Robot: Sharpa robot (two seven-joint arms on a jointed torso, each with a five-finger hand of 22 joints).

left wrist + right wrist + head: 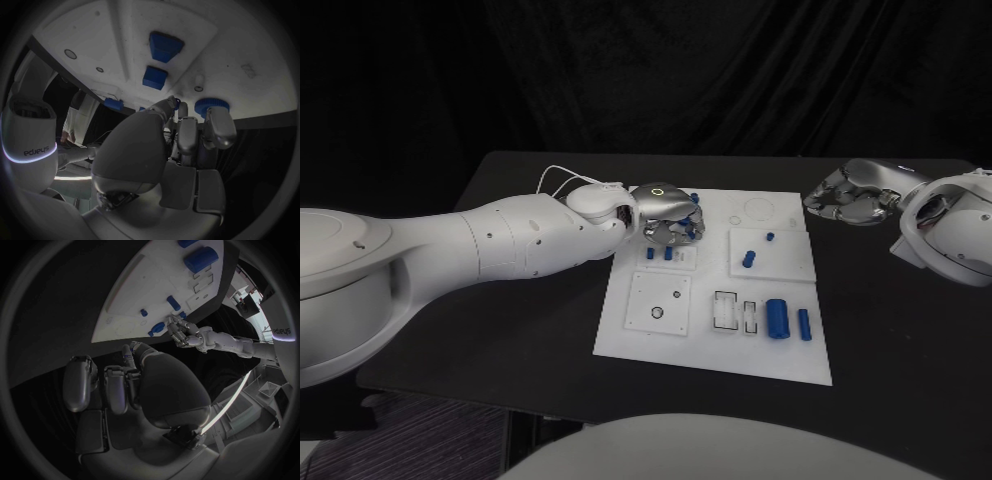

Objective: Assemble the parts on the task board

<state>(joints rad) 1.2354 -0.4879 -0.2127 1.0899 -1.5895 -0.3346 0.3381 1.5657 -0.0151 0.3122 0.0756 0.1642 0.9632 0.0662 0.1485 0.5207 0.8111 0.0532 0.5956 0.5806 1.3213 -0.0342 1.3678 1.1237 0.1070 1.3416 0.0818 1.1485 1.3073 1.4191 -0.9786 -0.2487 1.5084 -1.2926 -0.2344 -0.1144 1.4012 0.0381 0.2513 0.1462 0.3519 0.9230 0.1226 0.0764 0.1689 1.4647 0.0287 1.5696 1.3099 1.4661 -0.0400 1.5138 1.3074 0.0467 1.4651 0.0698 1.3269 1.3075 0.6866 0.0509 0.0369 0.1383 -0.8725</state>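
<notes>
The white task board (711,340) lies mid-table. My left hand (668,215) hovers low over its far left corner with the fingers bent down. There the fingertips (220,125) meet a round ribbed blue part (211,106) near the board's edge, and a small blue bit shows between thumb and finger; whether anything is gripped is unclear. Two blue blocks (165,45) stand in the board on the near side of the hand. My right hand (855,193) hangs over the table off the board's far right corner, fingers (115,387) curled in and holding nothing.
On the board stand two small blue pegs (659,254), two slanted blue pieces (749,259), a thick blue cylinder (777,318) and a slim one (805,322). A square plate with holes (659,302) sits at the near left. The black table (516,330) surrounds the board.
</notes>
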